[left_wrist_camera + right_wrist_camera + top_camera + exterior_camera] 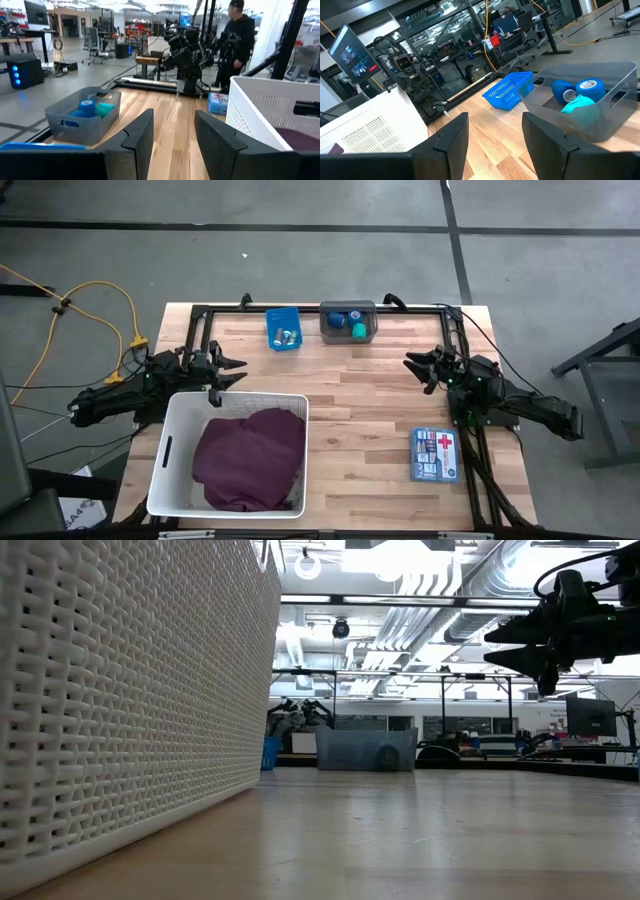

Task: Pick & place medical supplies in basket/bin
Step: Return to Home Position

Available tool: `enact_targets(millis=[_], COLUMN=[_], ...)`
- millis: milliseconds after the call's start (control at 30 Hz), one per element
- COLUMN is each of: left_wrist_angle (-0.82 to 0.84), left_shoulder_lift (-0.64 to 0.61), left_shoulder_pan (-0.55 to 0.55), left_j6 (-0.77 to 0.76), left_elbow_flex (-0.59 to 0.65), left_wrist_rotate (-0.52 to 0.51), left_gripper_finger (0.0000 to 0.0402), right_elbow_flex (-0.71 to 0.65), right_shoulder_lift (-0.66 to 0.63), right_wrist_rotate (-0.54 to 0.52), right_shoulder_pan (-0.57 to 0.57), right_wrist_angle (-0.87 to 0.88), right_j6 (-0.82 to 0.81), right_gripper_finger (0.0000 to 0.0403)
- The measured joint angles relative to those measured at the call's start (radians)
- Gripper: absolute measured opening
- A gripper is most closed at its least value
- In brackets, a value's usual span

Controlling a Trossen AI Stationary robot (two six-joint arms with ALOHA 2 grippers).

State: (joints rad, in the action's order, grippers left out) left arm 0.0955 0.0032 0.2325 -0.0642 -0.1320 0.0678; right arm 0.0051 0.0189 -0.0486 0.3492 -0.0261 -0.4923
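Maroon cloth [252, 457] lies in the basket [180, 480] beside released left tool [238, 370]; right tool [415, 372] released.

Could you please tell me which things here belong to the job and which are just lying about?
Job: white basket, maroon cloth inside it, tape rolls in the grey bin, blue bin, first-aid kit.
Lying about: yellow cable.
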Motion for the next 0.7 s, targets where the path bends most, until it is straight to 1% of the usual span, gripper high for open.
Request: enact_targets(millis=[267, 700], left_wrist_angle=[-0.143, -0.208], left_shoulder_lift=[0.0, 0.0], left_shoulder_pan=[0.0, 0.0], left_j6=[-0.014, -0.009], left_elbow_flex=[0.084, 0.097], left_wrist_rotate=[0.009, 0.009], left_gripper_finger=[0.0136, 0.0136], right_elbow_flex=[0.0, 0.0], right_shoulder_lift=[0.0, 0.0], right_wrist_rotate=[0.0, 0.0], right_shoulder_pan=[0.0, 0.0], right_wrist_angle=[0.0, 0.0], right_j6=[0.0, 0.0], right_gripper_finger=[0.0173, 0.0173])
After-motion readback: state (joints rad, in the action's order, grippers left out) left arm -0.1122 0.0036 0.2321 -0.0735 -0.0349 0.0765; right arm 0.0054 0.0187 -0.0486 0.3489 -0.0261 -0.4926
